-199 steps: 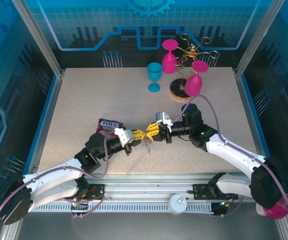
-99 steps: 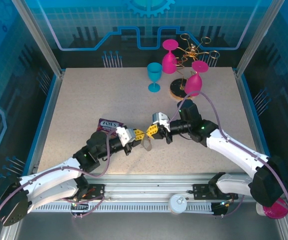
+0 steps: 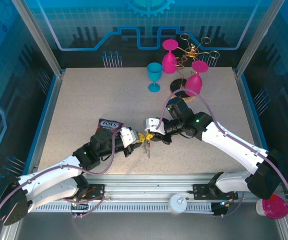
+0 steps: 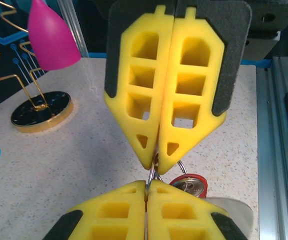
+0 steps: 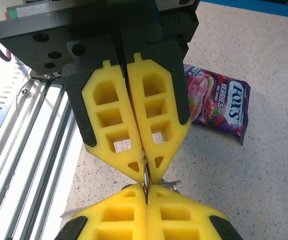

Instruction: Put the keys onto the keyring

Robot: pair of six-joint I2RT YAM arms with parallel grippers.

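Speckled table (image 3: pixel 83 100) is lying beneath both jaws: left jaws are pinching shut on the keyring (image 3: pixel 147 149), right jaws are clamping its metal ring, the keys (image 4: pixel 188 183) hanging under their tips, meeting tip-to-tip, likely for threading.

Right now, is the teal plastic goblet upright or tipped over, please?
Upright: the teal plastic goblet stands on its round foot, bowl uppermost.

I see table (image 3: pixel 93 95): beige speckled top, blue strips along left and right sides. Purple snack packet (image 3: pixel 109 125) lies flat on it, left of middle, label up. Near far edge, teal goblet (image 3: pixel 154 76) stands upright. Just right of goblet, gold wire rack (image 3: pixel 178 91) stands on round dark base. Goblet and rack not touching. Packet well apart from both.
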